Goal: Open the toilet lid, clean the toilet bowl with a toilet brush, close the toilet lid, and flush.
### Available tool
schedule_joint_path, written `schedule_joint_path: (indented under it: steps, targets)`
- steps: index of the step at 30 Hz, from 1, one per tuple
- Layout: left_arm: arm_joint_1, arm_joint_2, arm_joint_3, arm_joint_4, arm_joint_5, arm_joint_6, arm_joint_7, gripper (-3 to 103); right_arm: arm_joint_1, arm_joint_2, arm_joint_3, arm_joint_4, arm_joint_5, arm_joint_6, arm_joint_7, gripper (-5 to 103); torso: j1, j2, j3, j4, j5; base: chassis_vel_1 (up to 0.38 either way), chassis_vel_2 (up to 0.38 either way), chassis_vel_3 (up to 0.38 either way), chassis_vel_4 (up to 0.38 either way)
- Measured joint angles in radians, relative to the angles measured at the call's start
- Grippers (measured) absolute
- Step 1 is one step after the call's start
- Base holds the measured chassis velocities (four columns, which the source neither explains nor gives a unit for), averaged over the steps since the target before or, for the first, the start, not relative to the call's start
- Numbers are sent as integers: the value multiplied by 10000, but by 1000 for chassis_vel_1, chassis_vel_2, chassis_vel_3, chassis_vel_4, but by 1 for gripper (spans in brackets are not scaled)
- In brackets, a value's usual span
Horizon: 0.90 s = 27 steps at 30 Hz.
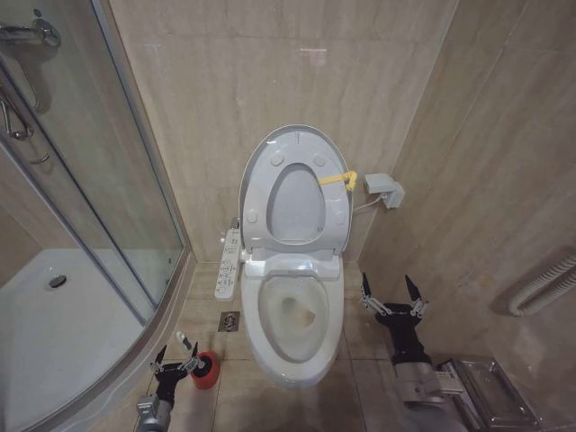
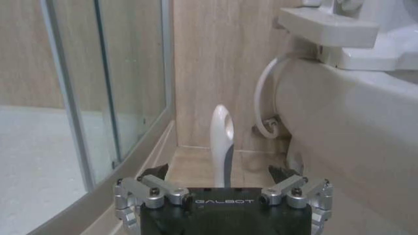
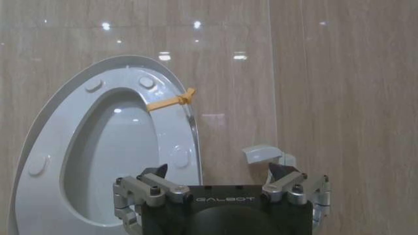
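The toilet lid (image 1: pixel 295 144) stands raised against the back wall, bumpers facing me and a yellow strap (image 1: pixel 340 178) at its edge; the right wrist view shows the lid (image 3: pixel 98 147) too. Below it, the toilet bowl (image 1: pixel 292 317) lies uncovered, faintly yellow inside. The toilet brush sits in its red holder (image 1: pixel 206 371) on the floor left of the bowl. Its white handle (image 2: pixel 221 139) rises between the fingers of my open left gripper (image 1: pixel 177 355) (image 2: pixel 220 177), without touching them. My right gripper (image 1: pixel 393 292) (image 3: pixel 219 172) hangs open and empty to the right of the bowl.
A glass shower enclosure (image 1: pixel 99 180) with a white tray (image 1: pixel 54 342) fills the left. A long button panel (image 1: pixel 229 264) juts from the toilet's left side above a floor drain (image 1: pixel 229 321). A small white box (image 1: pixel 384 189) hangs on the right wall.
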<state>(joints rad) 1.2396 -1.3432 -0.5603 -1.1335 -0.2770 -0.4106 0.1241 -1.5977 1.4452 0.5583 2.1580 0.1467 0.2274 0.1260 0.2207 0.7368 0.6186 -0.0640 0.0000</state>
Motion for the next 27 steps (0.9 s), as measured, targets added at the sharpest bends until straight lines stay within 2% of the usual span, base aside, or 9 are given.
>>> schedule_joint_path:
  steps: [5, 8, 10, 11, 17, 18, 24, 25, 27]
  targets:
    - [-409, 24, 40, 679, 18, -450, 389, 102, 0, 0, 0, 0, 0, 0, 0, 100, 0, 0, 0, 1, 0, 0, 0, 0, 0]
    - [-730, 47, 48, 1196, 299, -798, 600, 102, 0, 0, 0, 0, 0, 0, 0, 100, 0, 0, 1, 0, -1, 0, 0, 0, 0]
    - [-801, 63, 45, 1309, 375, -841, 682, 102, 0, 0, 0, 0, 0, 0, 0, 100, 0, 0, 0, 0, -1, 0, 0, 0, 0]
    - [-861, 78, 43, 1379, 412, -860, 759, 85, 0, 0, 0, 1, 0, 0, 0, 100, 0, 0, 0, 1, -1, 0, 0, 0, 0]
    - [-1059, 75, 58, 1465, 421, -872, 1061, 85, 0, 0, 0, 1, 0, 0, 0, 100, 0, 0, 1, 0, -1, 0, 0, 0, 0]
    - [-1095, 75, 58, 1502, 419, -882, 1121, 57, 0, 0, 0, 0, 0, 0, 0, 100, 0, 0, 0, 0, 0, 0, 0, 0, 0]
    - [-1206, 86, 52, 1618, 409, -918, 1269, 57, 0, 0, 0, 1, 0, 0, 0, 100, 0, 0, 0, 0, 0, 0, 0, 0, 0]
    - [-1205, 83, 49, 1617, 406, -924, 1285, 30, 0, 0, 0, 0, 0, 0, 0, 100, 0, 0, 0, 0, 0, 0, 0, 0, 0]
    - [-1190, 71, 43, 1607, 404, -931, 1294, 30, 0, 0, 0, 1, 0, 0, 0, 100, 0, 0, 1, 0, 0, 0, 0, 0, 0]
